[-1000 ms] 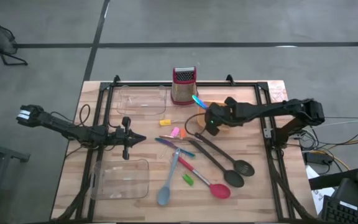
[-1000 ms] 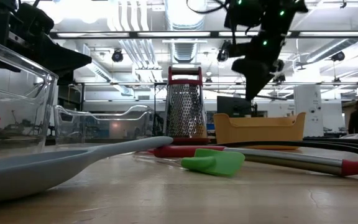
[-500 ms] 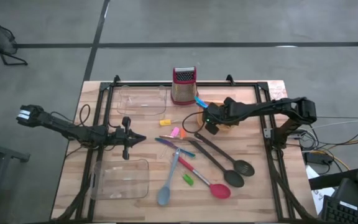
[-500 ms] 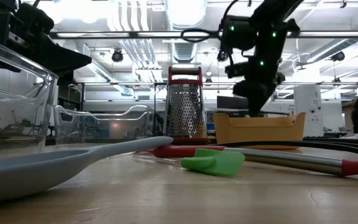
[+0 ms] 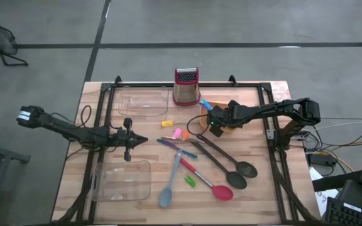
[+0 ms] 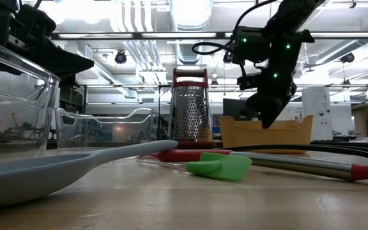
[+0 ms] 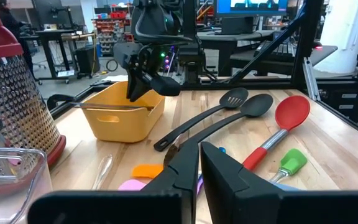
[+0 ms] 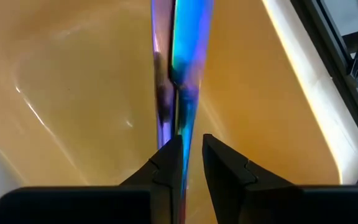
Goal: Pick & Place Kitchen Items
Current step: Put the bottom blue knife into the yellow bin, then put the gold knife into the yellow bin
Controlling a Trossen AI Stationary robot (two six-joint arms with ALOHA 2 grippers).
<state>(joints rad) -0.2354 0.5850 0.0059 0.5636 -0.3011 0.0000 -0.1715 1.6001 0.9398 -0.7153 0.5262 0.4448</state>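
Now over bowl (image 5: 230,119): right gripper (image 8: 189,152) nipping blue stick (image 8: 185,56) between nearly closed fingers, stick angled into bowl, presumably for drop. Left gripper (image 7: 199,163) closed, empty, waiting left of bowl, near tray (image 5: 126,181).

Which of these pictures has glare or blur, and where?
Low view: bright ceiling lights wash out the top, and the grey-blue spatula close to the lens is soft. Right wrist view: the blue stick looks smeared against the orange bowl. High view: even light, no strong glare.
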